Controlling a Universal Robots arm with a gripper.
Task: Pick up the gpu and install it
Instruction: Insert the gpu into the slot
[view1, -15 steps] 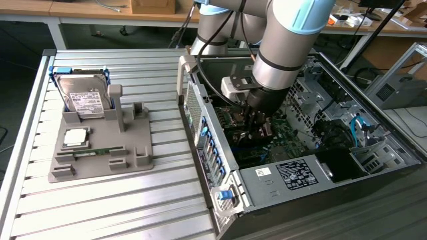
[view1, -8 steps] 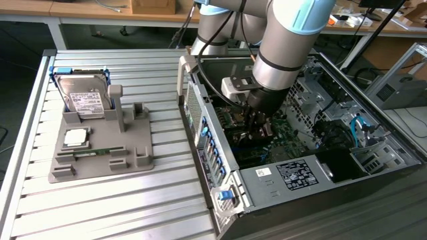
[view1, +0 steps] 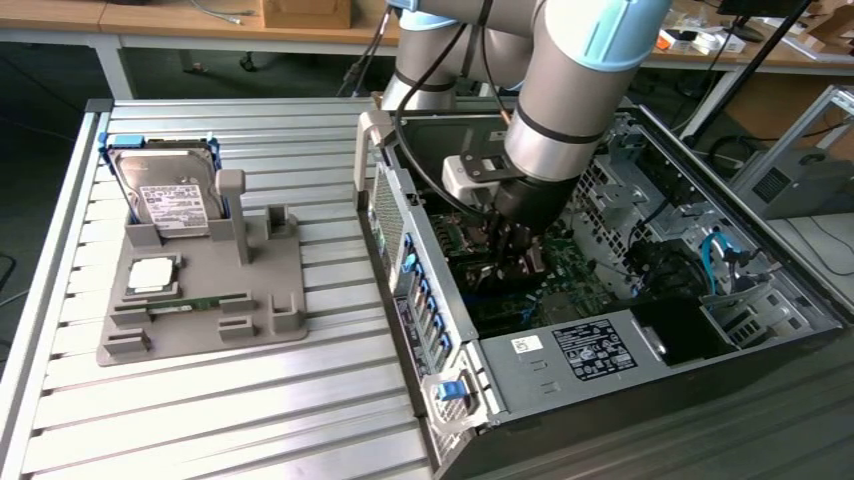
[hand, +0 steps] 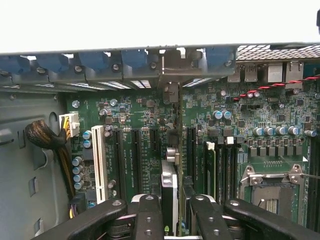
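Open PC case (view1: 747, 330): gpu (hand: 172, 165) edge-on between fingers (hand: 150, 217), over motherboard slots (hand: 135, 155).

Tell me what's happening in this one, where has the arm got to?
The arm has its gripper down inside the open computer case, closed on the gpu. The card stands on edge between the fingers, over the expansion slots of the motherboard, its bracket end toward the case's rear slot openings. Whether it is fully seated cannot be told. On the grey holder beside the case, the hard drive sits in place.
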